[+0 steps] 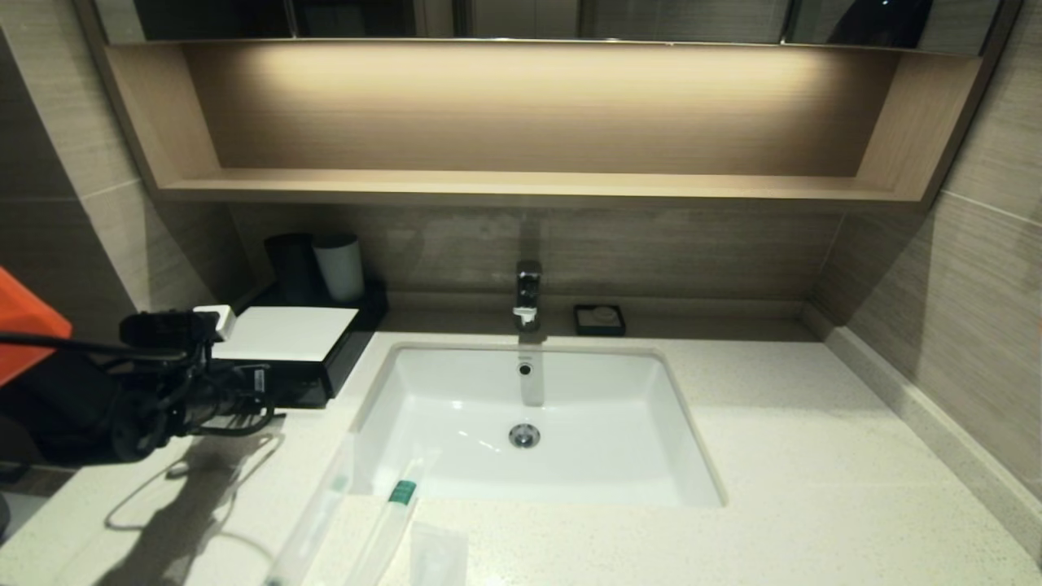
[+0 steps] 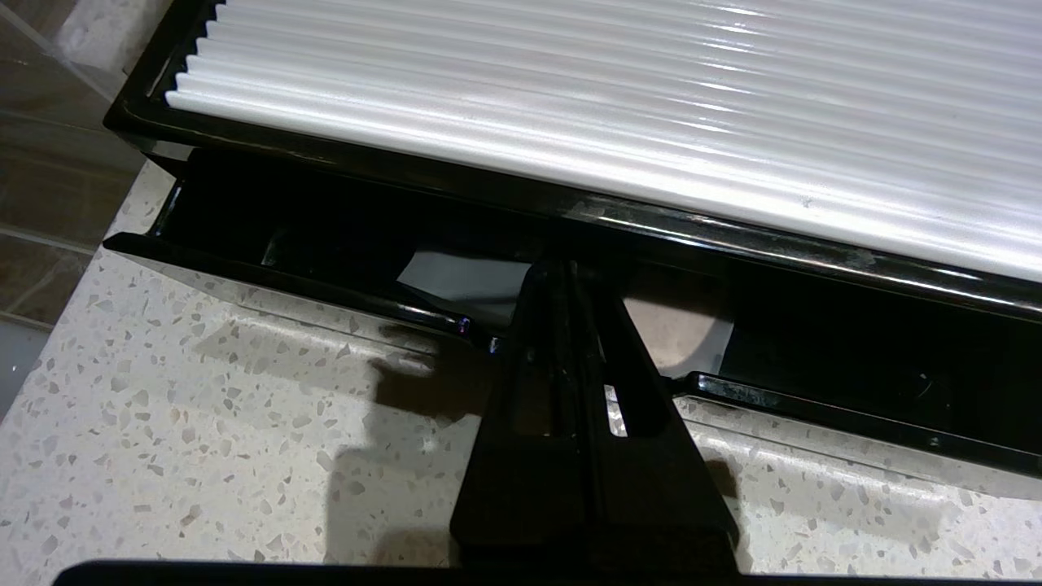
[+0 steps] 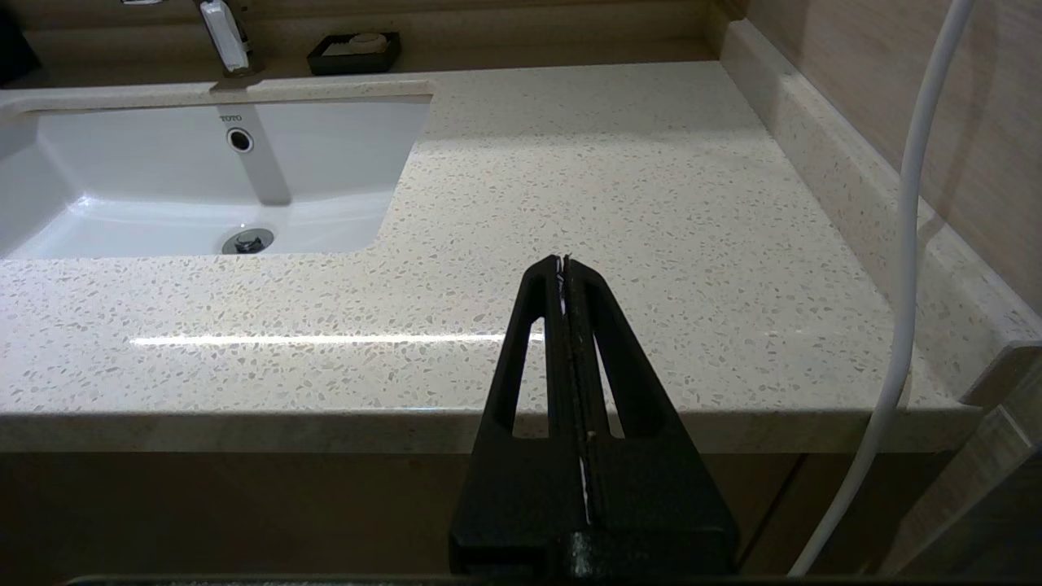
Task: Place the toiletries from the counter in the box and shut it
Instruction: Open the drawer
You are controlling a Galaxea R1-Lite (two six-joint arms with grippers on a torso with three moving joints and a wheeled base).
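The black box [image 1: 342, 346] with a white top panel stands at the counter's [image 1: 814, 423] back left. In the left wrist view its drawer front [image 2: 285, 277] stands a little way out from under the ribbed white top [image 2: 610, 98]. My left gripper [image 2: 562, 273] is shut and empty, with its tips in the drawer's notch; it also shows in the head view [image 1: 260, 382]. Two long clear sachets [image 1: 313, 521], one with a green-tipped item [image 1: 401, 491], and a small clear packet [image 1: 435, 553] lie on the counter's front left. My right gripper [image 3: 563, 262] is shut and empty.
The white basin [image 1: 456, 407] sits mid-counter with a faucet [image 1: 527, 293] behind it. A small black dish [image 1: 599, 319] is at the back. A black cup [image 1: 293, 264] and a white cup [image 1: 340, 267] stand behind the box. A wooden shelf [image 1: 521, 183] hangs above. My right gripper hovers off the counter's front right edge [image 3: 733, 423].
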